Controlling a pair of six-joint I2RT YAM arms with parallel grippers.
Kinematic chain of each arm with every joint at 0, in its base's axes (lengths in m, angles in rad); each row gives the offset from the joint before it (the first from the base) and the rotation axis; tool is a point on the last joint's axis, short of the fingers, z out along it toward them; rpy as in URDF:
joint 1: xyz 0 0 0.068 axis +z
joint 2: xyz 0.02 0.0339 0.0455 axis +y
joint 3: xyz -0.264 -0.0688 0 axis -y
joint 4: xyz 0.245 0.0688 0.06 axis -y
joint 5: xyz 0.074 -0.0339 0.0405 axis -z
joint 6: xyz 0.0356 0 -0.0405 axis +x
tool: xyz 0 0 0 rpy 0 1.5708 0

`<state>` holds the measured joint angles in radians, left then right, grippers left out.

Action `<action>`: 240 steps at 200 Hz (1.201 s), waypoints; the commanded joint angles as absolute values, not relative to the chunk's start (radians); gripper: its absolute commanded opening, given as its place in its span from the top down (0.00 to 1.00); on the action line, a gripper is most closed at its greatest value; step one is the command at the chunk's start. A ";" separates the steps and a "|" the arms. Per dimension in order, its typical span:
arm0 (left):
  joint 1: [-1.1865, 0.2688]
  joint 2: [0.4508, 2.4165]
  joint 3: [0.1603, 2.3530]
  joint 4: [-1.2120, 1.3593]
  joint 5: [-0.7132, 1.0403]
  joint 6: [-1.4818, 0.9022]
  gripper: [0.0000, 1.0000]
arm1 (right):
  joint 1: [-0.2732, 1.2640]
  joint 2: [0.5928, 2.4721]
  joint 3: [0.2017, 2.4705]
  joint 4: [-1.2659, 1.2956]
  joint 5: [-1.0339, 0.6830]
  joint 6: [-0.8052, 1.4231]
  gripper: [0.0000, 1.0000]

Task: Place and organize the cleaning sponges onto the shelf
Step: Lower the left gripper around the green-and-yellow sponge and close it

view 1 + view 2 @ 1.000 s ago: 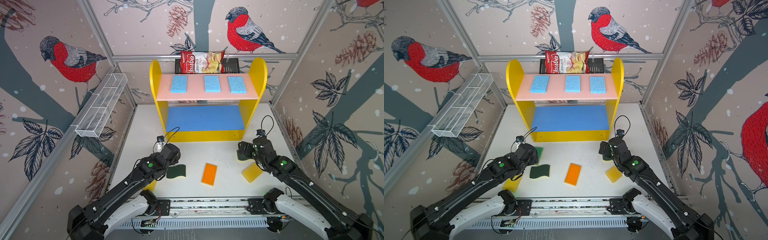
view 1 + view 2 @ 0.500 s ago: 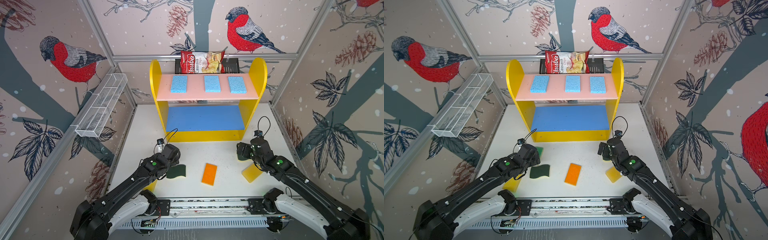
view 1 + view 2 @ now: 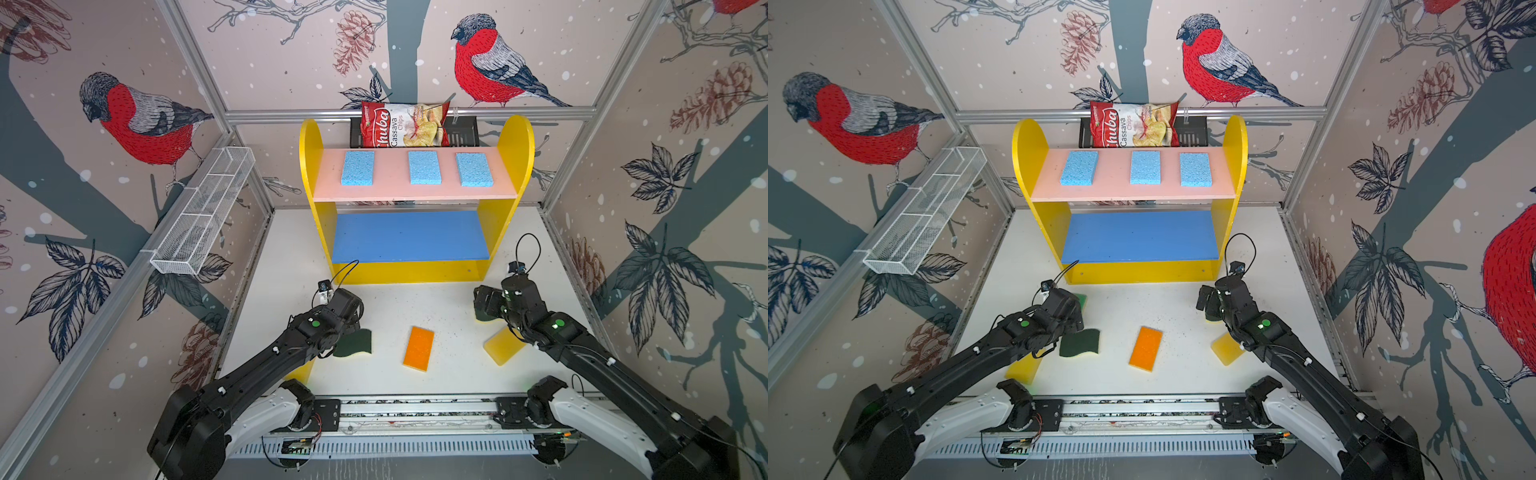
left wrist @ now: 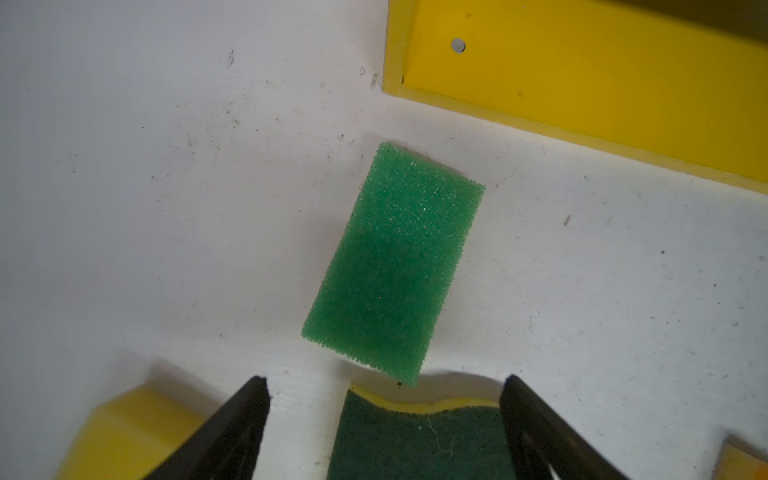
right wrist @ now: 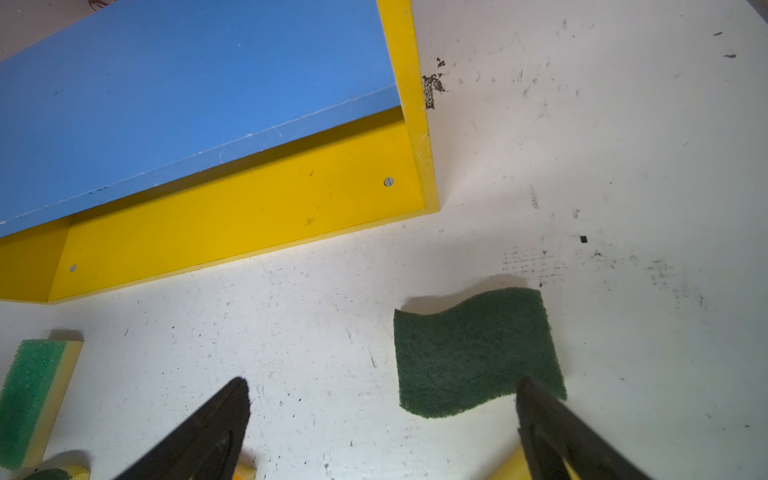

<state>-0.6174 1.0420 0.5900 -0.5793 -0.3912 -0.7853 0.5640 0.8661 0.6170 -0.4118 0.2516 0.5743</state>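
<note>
The shelf (image 3: 515, 137) (image 3: 1025, 137) holds three light blue sponges (image 3: 424, 167) (image 3: 1145, 167) on its pink board. My left gripper (image 4: 385, 380) (image 3: 353, 307) is open over the table, a wavy dark green sponge (image 4: 419, 440) (image 3: 353, 343) lying between its fingers and the green-topped sponge (image 4: 395, 262) (image 3: 1081, 300) just beyond them. My right gripper (image 5: 383, 380) (image 3: 484, 301) is open and empty, with another wavy sponge (image 5: 473, 353) beside one finger. An orange sponge (image 3: 419, 348) and two yellow sponges (image 3: 503, 345) (image 3: 1023, 368) lie near the front.
A red chips bag (image 3: 403, 124) sits in a black rack behind the shelf. A white wire basket (image 3: 203, 212) hangs on the left wall. The shelf's blue board (image 3: 409, 237) is bare. Both arm bases stand on the front rail (image 3: 415, 411).
Both arms have shifted only slightly, and the left jaws have opened a touch. No sponge has moved.
</note>
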 commanded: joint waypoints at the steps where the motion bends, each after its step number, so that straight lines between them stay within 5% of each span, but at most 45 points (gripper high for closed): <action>1: -0.615 1.076 0.592 -0.560 -0.408 -0.796 0.11 | 0.561 0.856 0.610 -0.384 0.244 0.563 0.00; 240: -0.541 1.394 0.643 -0.412 -0.318 -0.588 0.08 | 0.538 0.820 0.607 -0.406 0.230 0.553 0.00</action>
